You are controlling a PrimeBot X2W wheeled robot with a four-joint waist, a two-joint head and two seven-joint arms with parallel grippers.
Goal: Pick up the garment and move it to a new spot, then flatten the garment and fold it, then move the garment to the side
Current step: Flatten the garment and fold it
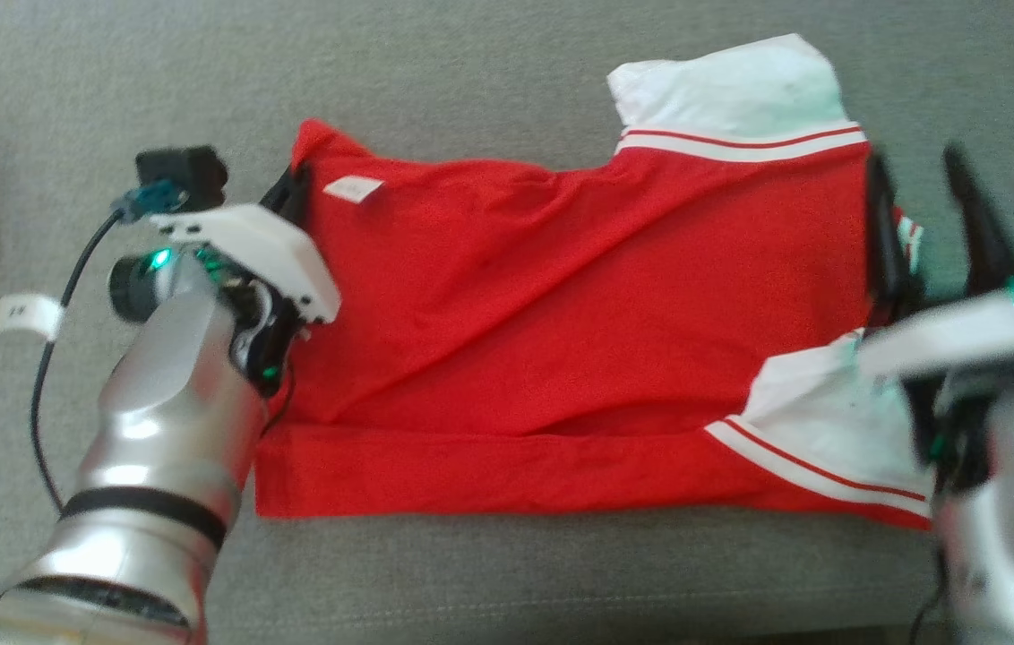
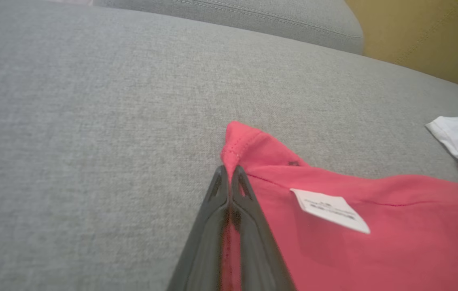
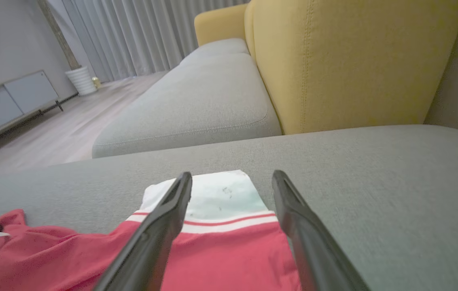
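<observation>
On the grey cushion [image 1: 507,72] the red garment [image 1: 561,313] lies spread crosswise, its white sleeves at the robot's right. This looks like the set-up for a fold. Both ends should lift together and travel level, so the cloth neither skews nor drags. The left arm [image 1: 158,430] reaches in low from the near left. The left gripper [image 2: 229,176] is pinched tight on the garment's far-left corner [image 2: 241,141], near the label [image 2: 330,210]. The right gripper [image 3: 233,176] hovers with its fingers spread over the far sleeve [image 3: 217,194], gripping nothing. It needs a firm bite before any lift.
</observation>
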